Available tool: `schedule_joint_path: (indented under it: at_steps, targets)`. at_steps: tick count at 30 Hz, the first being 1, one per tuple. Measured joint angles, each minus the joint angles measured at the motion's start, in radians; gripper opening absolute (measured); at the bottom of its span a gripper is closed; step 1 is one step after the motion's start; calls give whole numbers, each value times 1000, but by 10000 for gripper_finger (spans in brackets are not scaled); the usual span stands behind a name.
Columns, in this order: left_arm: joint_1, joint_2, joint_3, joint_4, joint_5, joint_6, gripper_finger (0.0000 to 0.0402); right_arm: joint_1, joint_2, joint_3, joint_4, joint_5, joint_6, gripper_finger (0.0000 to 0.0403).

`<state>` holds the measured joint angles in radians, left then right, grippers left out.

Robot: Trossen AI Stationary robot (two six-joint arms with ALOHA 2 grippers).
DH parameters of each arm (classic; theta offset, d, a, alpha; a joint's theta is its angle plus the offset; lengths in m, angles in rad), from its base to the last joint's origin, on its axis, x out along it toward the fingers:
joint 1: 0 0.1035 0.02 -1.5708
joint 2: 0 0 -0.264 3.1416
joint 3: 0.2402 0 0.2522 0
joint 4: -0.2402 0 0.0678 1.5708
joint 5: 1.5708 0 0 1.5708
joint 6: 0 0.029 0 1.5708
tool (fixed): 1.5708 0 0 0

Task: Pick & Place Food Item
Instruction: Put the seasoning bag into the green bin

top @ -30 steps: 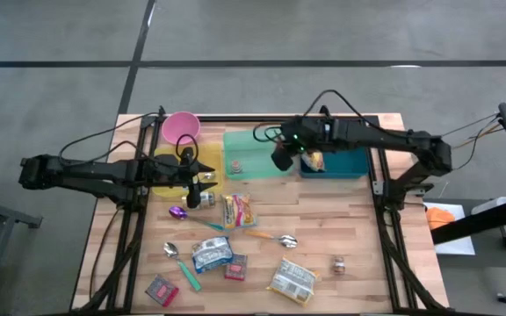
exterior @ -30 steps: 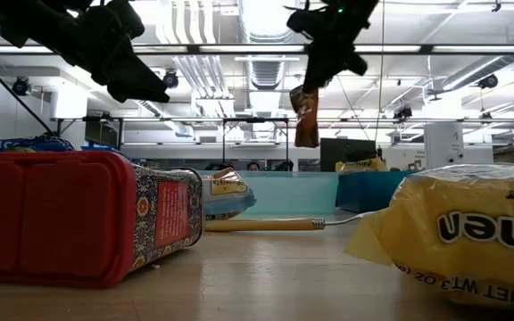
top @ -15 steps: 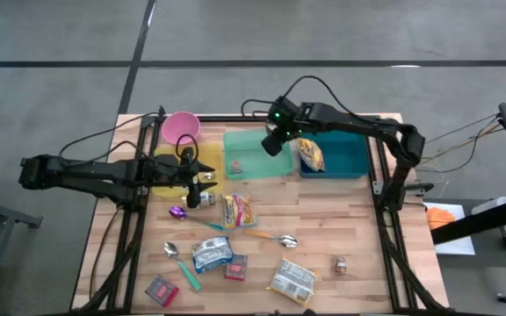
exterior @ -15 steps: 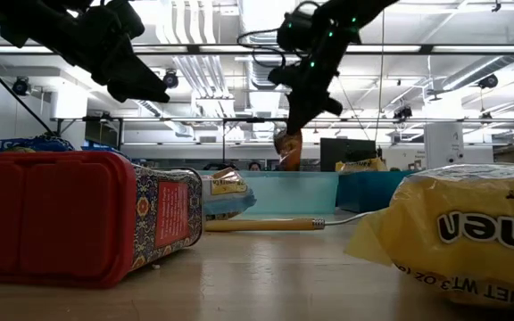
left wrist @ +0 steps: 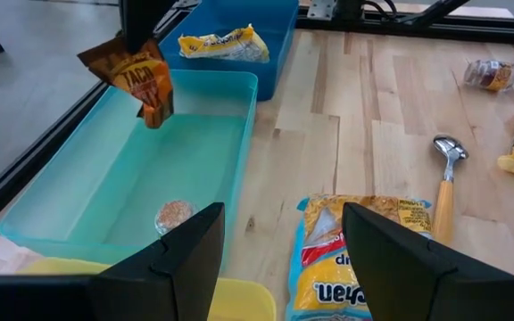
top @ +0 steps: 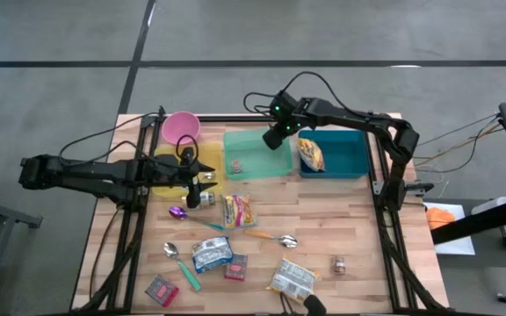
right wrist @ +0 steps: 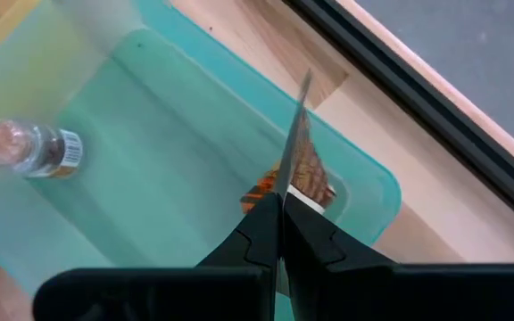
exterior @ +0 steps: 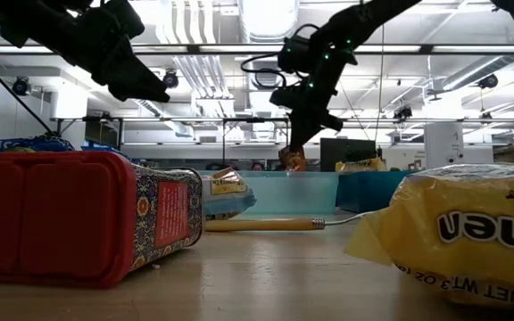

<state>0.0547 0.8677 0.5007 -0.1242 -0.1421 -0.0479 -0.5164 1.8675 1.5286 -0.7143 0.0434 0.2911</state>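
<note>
**High view: right gripper holds a taco packet over the green bin**

High view, from left to right. The left arm lies across the table's left part, and the left gripper [top: 202, 186] waits above the yellow plate [top: 161, 167], at about 9 o'clock from the table's middle. Its fingers [left wrist: 172, 259] stand apart and hold nothing. At 11 o'clock the pink cup [top: 181, 127] stands near the back edge. Beside the plate, toward 12 o'clock, is the green bin [top: 244, 140], with a small spice jar [top: 236, 165] lying inside it.

The right gripper [top: 275, 140] is above the back right corner of this green bin. Its fingers are pressed together on the top edge of an orange taco packet [left wrist: 139, 78], which hangs down into the bin's opening. In the right wrist view the packet [right wrist: 300, 165] is seen edge-on between the two dark fingers [right wrist: 257, 234]. I cannot tell if its lower end touches the bin's floor.

At 1 o'clock the blue bin [top: 350, 158] stands just right of the green one and contains a yellow snack bag [top: 311, 154]. Near the front edge, at 5 o'clock, a yellow ramen pack [top: 292, 281] lies flat on the wooden table [top: 358, 219].
</note>
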Motion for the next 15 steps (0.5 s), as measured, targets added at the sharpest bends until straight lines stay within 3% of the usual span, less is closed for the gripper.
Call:
schedule_joint_path:
  at_steps: [15]
  targets:
    - [0, 0, 0, 2, 0, 16, 236, -9, 0, -88, 40, 1, -11, 8]
